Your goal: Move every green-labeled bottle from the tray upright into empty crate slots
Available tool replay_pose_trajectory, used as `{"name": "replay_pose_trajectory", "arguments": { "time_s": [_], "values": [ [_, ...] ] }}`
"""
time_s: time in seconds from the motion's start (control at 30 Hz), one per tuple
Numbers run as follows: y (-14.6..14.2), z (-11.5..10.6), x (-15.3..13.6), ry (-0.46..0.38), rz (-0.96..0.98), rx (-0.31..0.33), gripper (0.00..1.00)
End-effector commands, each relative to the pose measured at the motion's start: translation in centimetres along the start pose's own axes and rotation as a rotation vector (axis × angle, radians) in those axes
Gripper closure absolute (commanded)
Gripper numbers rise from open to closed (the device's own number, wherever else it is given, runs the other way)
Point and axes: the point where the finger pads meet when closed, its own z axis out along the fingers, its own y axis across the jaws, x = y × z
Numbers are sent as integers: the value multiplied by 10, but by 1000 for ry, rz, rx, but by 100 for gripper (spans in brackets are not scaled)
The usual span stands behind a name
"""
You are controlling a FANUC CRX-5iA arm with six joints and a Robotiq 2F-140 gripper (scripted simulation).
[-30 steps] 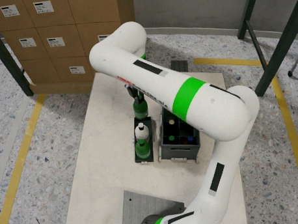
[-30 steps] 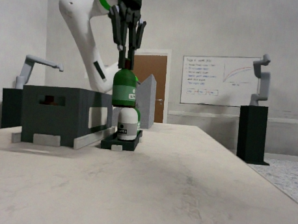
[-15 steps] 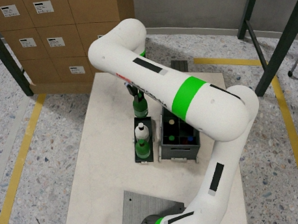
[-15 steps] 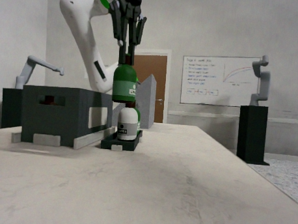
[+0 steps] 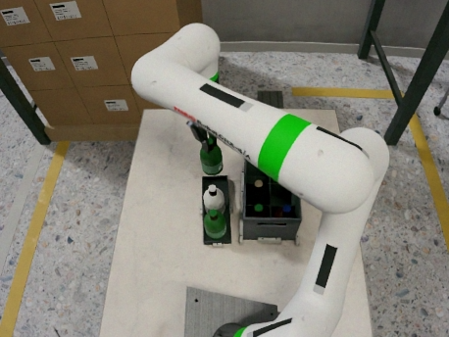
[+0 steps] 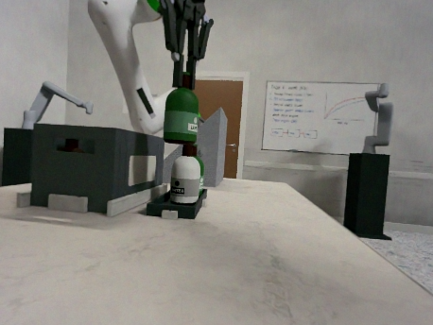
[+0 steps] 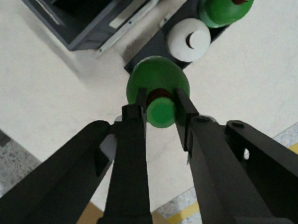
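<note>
We have the Robotiq gripper point(image 5: 210, 142) point(image 6: 185, 79) point(image 7: 159, 101) pinching the neck of a green-labeled bottle point(image 5: 211, 159) point(image 6: 181, 115) point(image 7: 157, 80), upright and raised, at the upper centre of the exterior view. Below it there, we see the dark tray point(image 5: 224, 239) point(image 6: 181, 209) point(image 7: 145, 56) flat on the table point(image 5: 162, 235) point(image 6: 203, 265) point(image 7: 250, 90). On the tray stand a white bottle point(image 5: 214, 200) point(image 6: 185, 177) point(image 7: 188, 40) and, beside it, another green bottle point(image 5: 215, 226) point(image 6: 201, 175) point(image 7: 220, 11). In the top view, the divided crate point(image 5: 272, 227) point(image 6: 73, 170) point(image 7: 82, 30) sits right of the tray, near the frame's centre; we see white, green and blue caps inside it, and the arm point(image 5: 235, 122) point(image 6: 120, 57) hides part of it.
</note>
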Motion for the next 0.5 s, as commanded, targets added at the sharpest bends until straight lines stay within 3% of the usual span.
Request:
{"name": "replay_pose_trajectory", "arguments": {
  "time_s": [0.0, 0.47],
  "values": [
    [0, -5, 0, -2, 0, 1, 90],
    [0, -14, 0, -2, 0, 1, 90]
  ]
}}
